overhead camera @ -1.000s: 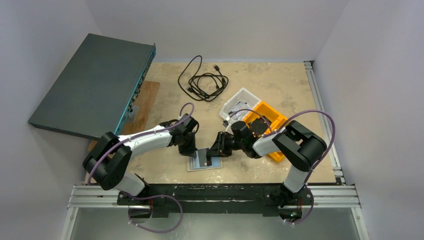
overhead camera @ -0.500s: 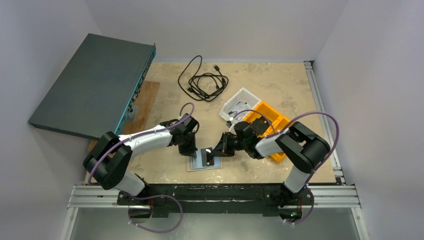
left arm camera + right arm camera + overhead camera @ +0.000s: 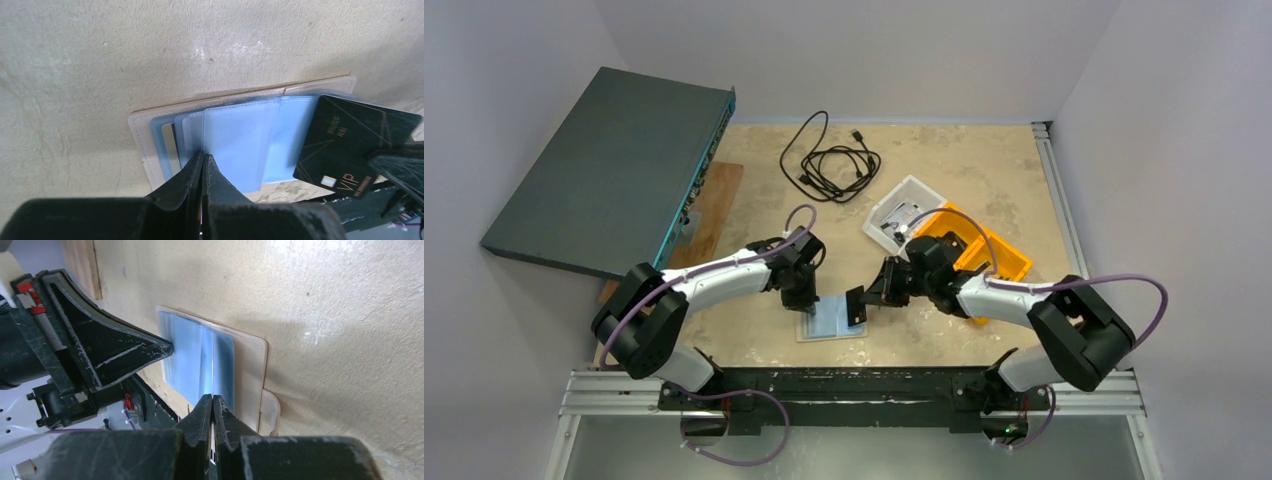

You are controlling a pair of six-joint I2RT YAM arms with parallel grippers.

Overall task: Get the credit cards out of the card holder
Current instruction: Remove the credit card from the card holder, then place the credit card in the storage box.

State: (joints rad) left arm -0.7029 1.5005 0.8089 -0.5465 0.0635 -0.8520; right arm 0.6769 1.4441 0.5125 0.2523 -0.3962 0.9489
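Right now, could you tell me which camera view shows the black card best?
The left wrist view: the black card shows face-on, gold lines and VIP lettering legible. Top external shows only a small dark rectangle at the right gripper. The right wrist view gives at best an edge-on sliver.

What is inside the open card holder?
Fanned clear blue sleeves fill the card holder; a tan edge, perhaps a card, shows in one. The black card is out, in the right gripper. Other cards under the sleeves cannot be seen.
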